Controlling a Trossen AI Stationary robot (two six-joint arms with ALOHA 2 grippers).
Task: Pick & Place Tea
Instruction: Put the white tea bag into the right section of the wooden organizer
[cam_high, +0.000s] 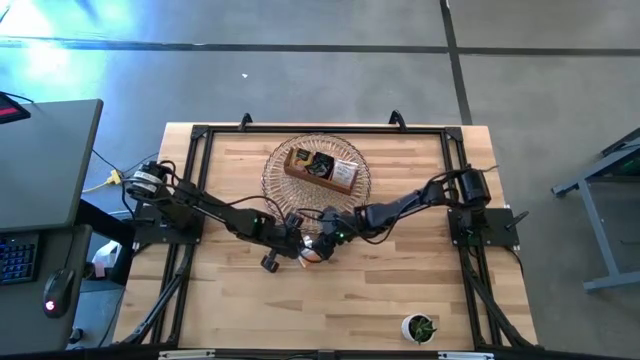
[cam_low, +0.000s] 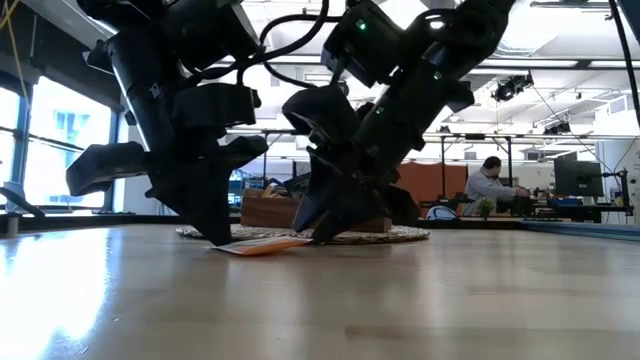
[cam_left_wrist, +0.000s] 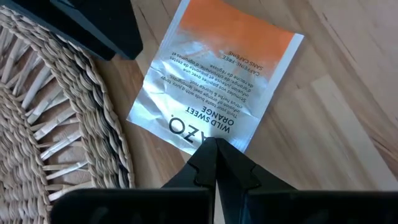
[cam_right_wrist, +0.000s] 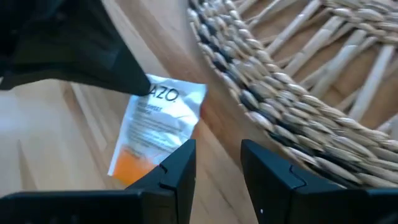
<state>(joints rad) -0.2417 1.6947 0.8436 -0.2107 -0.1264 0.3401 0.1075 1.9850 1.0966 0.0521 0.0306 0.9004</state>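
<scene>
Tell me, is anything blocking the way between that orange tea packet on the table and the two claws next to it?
Nothing visible. The left claw is shut with its tips right at the packet's edge, which lies flat on the table beside the woven mat. The right claw is open just beside the packet.

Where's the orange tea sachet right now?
The white-and-orange tea sachet lies flat on the wooden table near its middle, just outside the woven mat's front edge. The shut left pincer pins one edge; the open right pincer is beside it.
</scene>
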